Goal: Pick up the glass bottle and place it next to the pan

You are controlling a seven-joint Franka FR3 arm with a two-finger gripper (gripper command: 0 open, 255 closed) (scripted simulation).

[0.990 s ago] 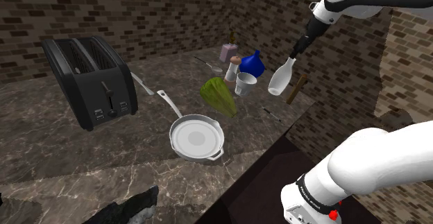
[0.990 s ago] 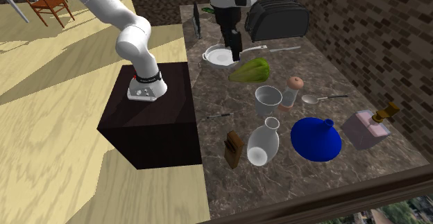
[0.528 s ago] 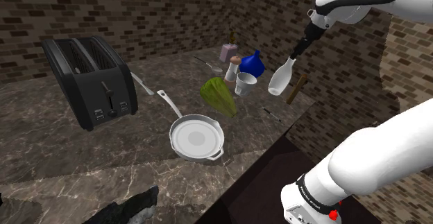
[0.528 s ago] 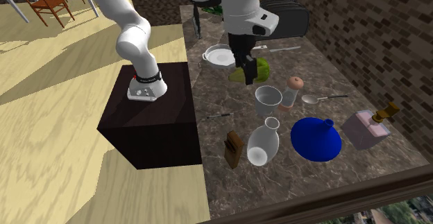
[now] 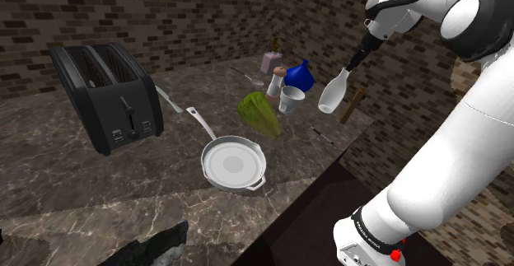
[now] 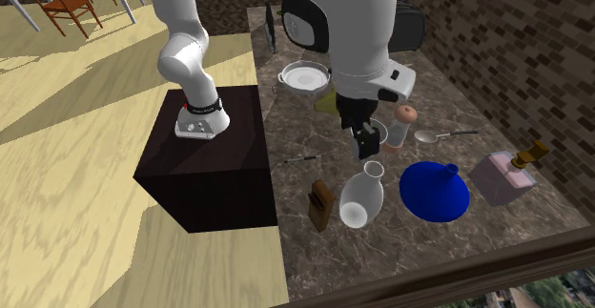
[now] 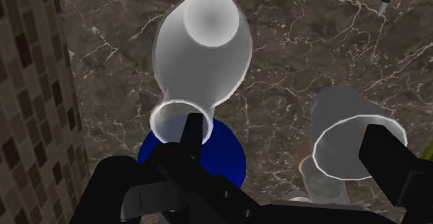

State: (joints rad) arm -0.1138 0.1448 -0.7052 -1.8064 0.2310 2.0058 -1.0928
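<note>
My gripper is spread wide and holds nothing. One finger hangs over the mouth of the pale, see-through bottle and the other over the cup just beside the bottle. Half a second ago, in the second exterior view, the gripper was farther from the bottle, over the green leafy thing. Since then it has travelled to hover just above the bottle's neck. The bottle has not moved. It stands upright on the marble counter, with a blue vessel just beside it and a brown block just beside it on the other side. The pan lies well apart from the bottle, beyond the cup.

In the shoulder view my arm rises from the stand, well apart from the bottle. It arches high and bends back over, so the gripper slants down onto the bottle. My upper links have swung in and now bulk larger than before.
</note>
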